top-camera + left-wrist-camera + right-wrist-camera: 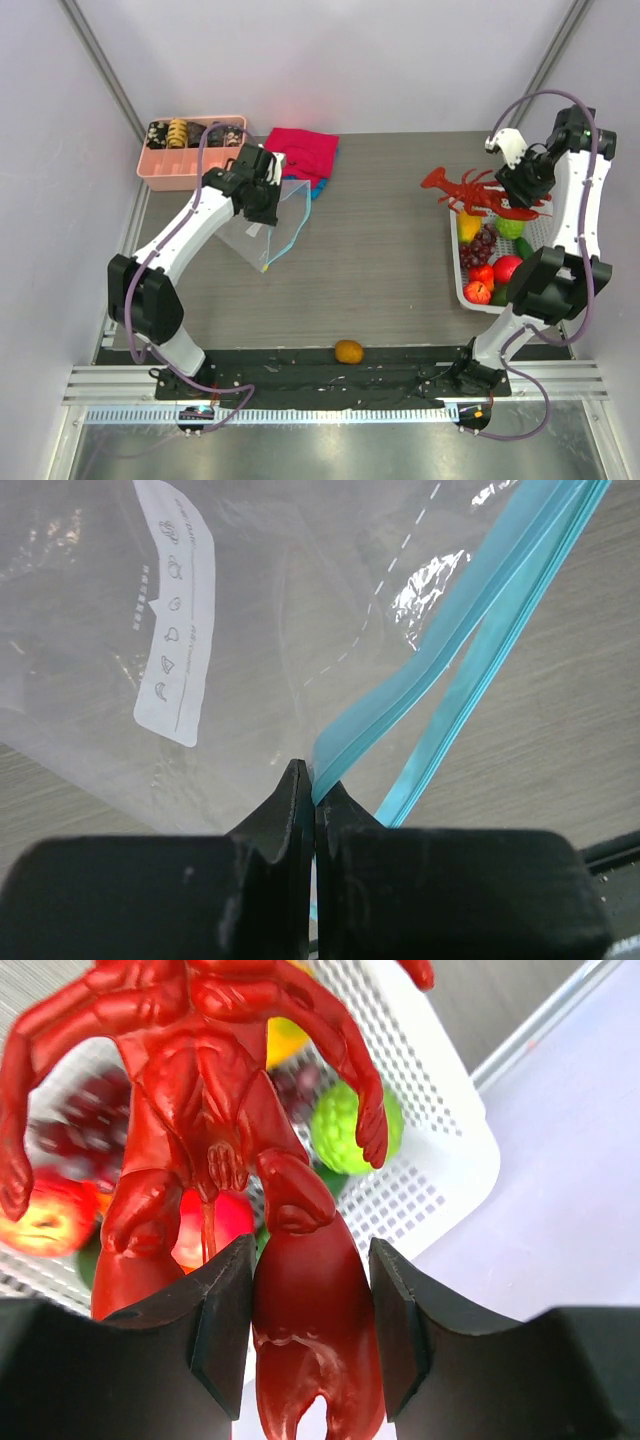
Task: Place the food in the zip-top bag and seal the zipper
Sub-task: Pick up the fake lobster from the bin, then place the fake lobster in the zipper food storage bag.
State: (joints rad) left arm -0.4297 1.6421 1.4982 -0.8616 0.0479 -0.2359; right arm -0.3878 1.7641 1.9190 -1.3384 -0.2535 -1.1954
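The clear, floppy plastic zip-top bag [255, 235] sits on the left half of the grey wood-grain counter [380, 250], just in front of the folded cloths. Its white printed label [175, 620] shows plainly in my left wrist view. The thin teal-blue zipper [290, 235] runs down the bag's edge on the side toward the middle of the counter. My left gripper [315, 792] is closed tight on that zipper, the fingers meeting with only the teal strip between them. A second teal band runs free just beside the pinched one, so the mouth looks parted there.

On the right, the glossy red plastic toy lobster [468, 190] is in my right gripper [310, 1255], clamped narrow around one of its claws. The lobster's body reaches out past the far corner of the white plastic mesh basket [457, 262]. I cannot tell whether it touches the rim.

Inside the basket I see a yellow fruit [468, 226], a bunch of dark purple grapes [483, 247], a bumpy lime-green fruit [510, 228] and a red apple [508, 268]. A smaller red fruit [478, 291] lies at the near end.

One small round orange fruit [348, 351] lies alone at the near edge of the counter between the arm bases, well apart from both bag and basket.

At the far left corner, a pink plastic tray [175, 179] holds the black and tan patterned pieces [180, 133]. Just beside it, a folded red cloth [303, 152] rests on a blue cloth [318, 187].
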